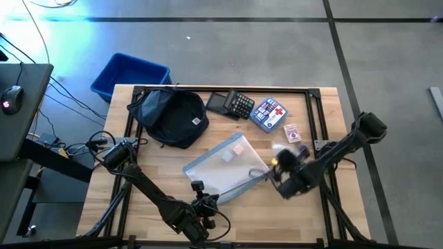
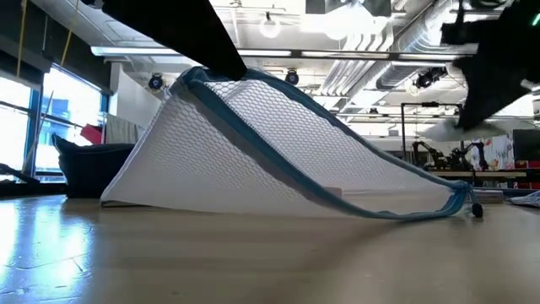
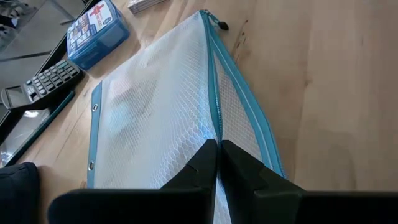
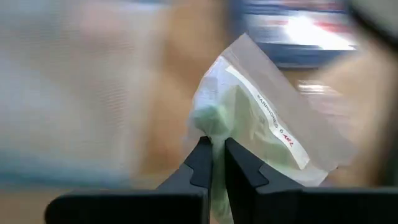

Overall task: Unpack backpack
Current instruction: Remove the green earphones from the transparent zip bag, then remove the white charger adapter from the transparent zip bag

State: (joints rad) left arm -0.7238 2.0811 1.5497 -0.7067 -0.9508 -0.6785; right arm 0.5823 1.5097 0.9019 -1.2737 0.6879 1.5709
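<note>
The dark navy backpack [image 1: 171, 117] lies on the table's far left part, and no gripper touches it. A translucent mesh pouch with blue zipper trim [image 1: 225, 166] lies mid-table, one end raised [image 2: 198, 78] and its long lower edge [image 2: 253, 204] on the wood. My left gripper [image 1: 205, 200] [image 3: 218, 149] is shut on the pouch's near end. My right gripper [image 1: 282, 166] [image 4: 216, 146], right of the pouch, is shut on a small clear plastic bag [image 4: 261, 124] with greenish contents and a white label strip. My left gripper pinches the mesh pouch at its blue zipper edge [image 3: 214, 127], near the end closest to the table's near edge. The fingers lie along the zipper line. That end is lifted, so the pouch slopes down to the table [image 2: 460, 198]. My right gripper pinches the clear bag by a bunched corner [image 4: 211, 127] between its two fingertips. The rest of the bag spreads out beyond the fingers; whether it hangs clear of the table I cannot tell.
Along the far edge sit a black calculator [image 1: 235, 104], a blue first-aid pouch with a red cross [image 1: 270, 113] and a small card box [image 1: 292, 133]. A bright blue bin [image 1: 130, 75] stands on the floor off the far left corner. Bare wood shows near the left edge.
</note>
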